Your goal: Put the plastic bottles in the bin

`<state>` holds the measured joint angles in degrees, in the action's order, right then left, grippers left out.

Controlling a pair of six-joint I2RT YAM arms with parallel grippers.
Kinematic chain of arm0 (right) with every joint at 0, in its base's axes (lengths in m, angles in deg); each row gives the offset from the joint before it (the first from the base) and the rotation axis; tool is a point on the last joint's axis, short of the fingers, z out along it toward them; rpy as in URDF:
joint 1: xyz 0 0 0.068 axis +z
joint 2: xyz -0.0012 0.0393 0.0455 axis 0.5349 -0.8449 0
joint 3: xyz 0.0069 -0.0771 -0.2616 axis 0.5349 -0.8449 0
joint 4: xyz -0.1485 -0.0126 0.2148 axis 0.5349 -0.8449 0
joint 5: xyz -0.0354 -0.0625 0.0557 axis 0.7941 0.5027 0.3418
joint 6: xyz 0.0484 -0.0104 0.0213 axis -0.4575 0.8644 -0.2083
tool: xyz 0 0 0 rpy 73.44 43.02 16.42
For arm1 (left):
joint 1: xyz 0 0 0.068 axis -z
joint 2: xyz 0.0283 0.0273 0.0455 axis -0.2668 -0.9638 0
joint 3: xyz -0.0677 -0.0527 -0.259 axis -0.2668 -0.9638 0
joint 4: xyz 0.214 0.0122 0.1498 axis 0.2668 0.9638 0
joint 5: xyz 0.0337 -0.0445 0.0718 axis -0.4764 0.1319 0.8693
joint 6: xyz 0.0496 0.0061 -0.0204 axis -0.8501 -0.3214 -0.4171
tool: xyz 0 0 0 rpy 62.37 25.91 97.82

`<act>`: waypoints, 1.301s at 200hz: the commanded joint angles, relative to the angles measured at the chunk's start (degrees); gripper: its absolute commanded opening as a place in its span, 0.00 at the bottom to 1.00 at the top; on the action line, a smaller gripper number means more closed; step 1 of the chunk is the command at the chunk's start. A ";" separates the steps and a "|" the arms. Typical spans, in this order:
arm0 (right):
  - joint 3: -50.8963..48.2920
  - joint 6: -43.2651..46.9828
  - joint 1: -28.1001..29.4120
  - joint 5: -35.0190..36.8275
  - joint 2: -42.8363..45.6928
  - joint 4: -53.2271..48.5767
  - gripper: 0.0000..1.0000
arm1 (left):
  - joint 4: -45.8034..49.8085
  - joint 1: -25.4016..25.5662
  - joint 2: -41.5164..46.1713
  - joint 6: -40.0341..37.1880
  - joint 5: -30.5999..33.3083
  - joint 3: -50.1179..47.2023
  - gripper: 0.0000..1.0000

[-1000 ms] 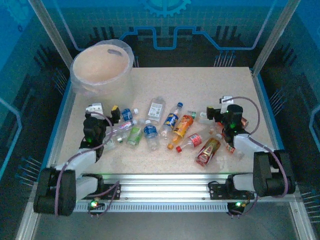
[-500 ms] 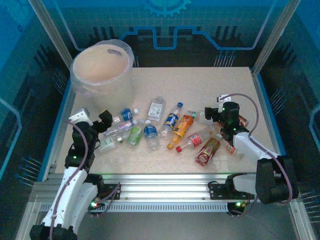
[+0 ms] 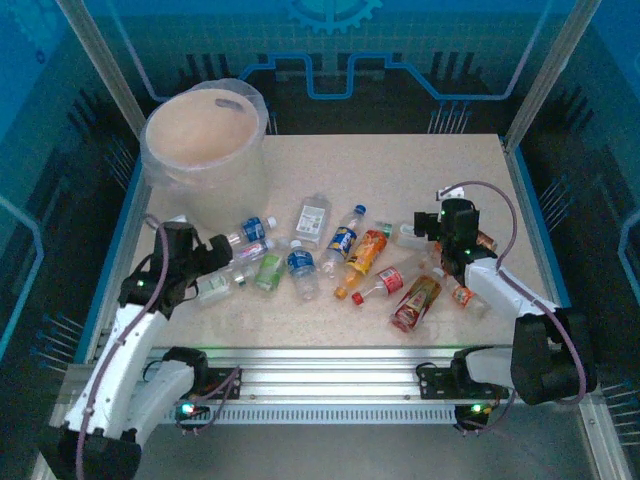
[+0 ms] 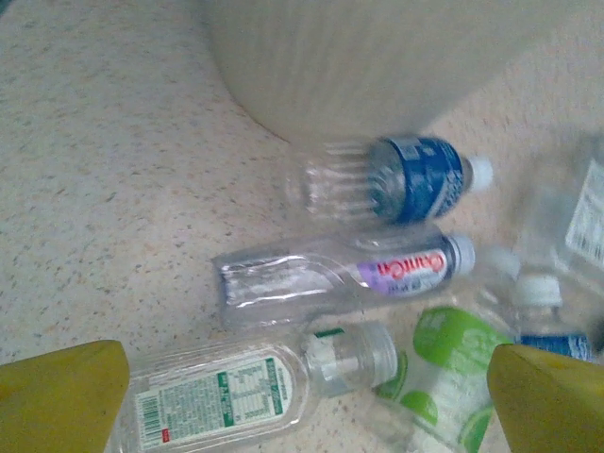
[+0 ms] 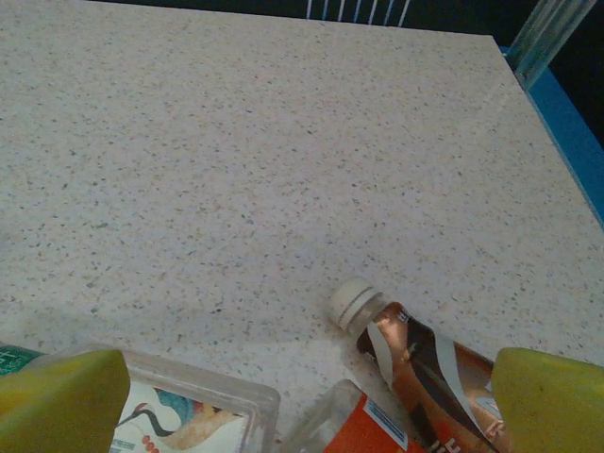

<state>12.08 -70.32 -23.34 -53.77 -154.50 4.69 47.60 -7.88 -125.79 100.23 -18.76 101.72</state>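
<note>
Several plastic bottles (image 3: 343,238) lie scattered across the middle of the table. The bin (image 3: 203,140) stands at the far left corner. My left gripper (image 3: 212,252) is open and well above the leftmost bottles. In the left wrist view its yellow fingertips straddle a clear bottle with a green-white label (image 4: 236,392); a purple-labelled clear one (image 4: 340,278), a blue-labelled one (image 4: 415,177) and a green one (image 4: 439,373) lie just beyond, and the bin's wall (image 4: 377,57) rises behind. My right gripper (image 3: 432,226) is open above a brown bottle (image 5: 425,363) and an orange-labelled one (image 5: 354,429).
A square clear bottle with a picture label (image 5: 189,420) lies by my right gripper's left finger. Bare speckled tabletop (image 3: 400,165) stretches behind the bottles to the far edge. Blue rails and metal posts (image 3: 540,80) border the table.
The left arm has unfolded and swung out to the left, and its gripper has moved toward the near side of the table. The right gripper has barely shifted. Both have stayed open.
</note>
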 commanded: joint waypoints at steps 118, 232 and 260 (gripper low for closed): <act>1.14 -1.04 0.35 7.63 0.49 -1.28 1.00 | 16.12 2.91 -16.47 -50.21 -6.97 6.79 0.99; 0.50 -1.15 0.16 7.12 0.93 -0.68 1.00 | 19.07 -1.23 -25.66 -51.89 -6.56 4.25 0.97; 0.22 -1.23 0.23 6.88 1.13 -0.33 1.00 | 18.74 -1.20 -29.25 -52.22 -4.75 3.90 0.97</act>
<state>12.08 -70.71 -23.34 -47.37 -153.89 4.25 64.67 -8.69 -152.43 49.47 -24.13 106.64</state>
